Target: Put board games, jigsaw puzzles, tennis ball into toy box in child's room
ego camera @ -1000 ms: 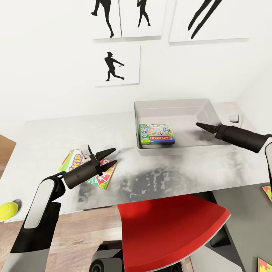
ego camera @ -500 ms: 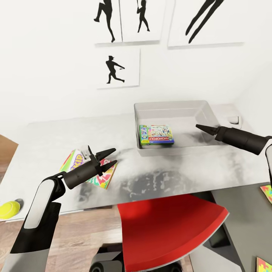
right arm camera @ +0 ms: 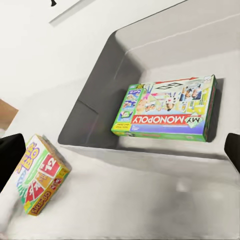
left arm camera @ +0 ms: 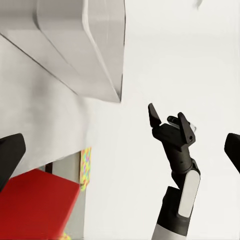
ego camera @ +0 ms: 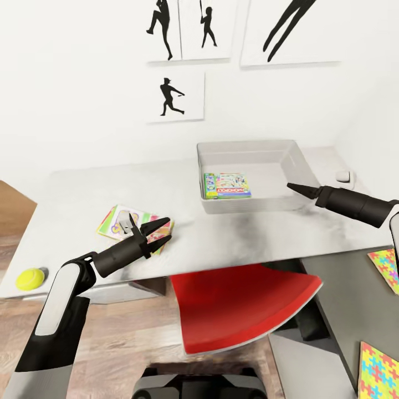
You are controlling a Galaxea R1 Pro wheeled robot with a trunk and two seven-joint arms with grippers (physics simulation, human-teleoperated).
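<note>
On the pale, smooth bench (ego camera: pixel 244 235) under the silhouette baseball pictures (ego camera: pixel 175 96), a shallow light-grey toy box (ego camera: pixel 252 151) with sloped walls and a thick rim stands toward the far right. Inside it, against the near-left wall, lies the flat printed Monopoly box (ego camera: pixel 226 185); the right wrist view reads its title and shows its green edge. Left of the bin, flat on the bench, lies a yellow-green-red game box (ego camera: pixel 133 223), its near corner hidden behind the left hand (ego camera: pixel 160 231) in the head view; the right wrist view shows its thick side and printed numbers. A fuzzy yellow-green tennis ball (ego camera: pixel 30 279) rests at the bench's near-left corner. Two notched, multicoloured jigsaw puzzles (ego camera: pixel 386 267) lie on the lower dark-grey section (ego camera: pixel 338 299), both cut off by the frame edge. A red chair (ego camera: pixel 238 302) sits below the bench.

The left hand hovers above the game box with its two pointed fingers parted and nothing between them. The right hand (ego camera: pixel 293 189) reaches in beside the bin's near-right corner; the head view shows a single dark tip, while the left wrist view shows its fingers (left arm camera: pixel 154 116) spread and empty.
</note>
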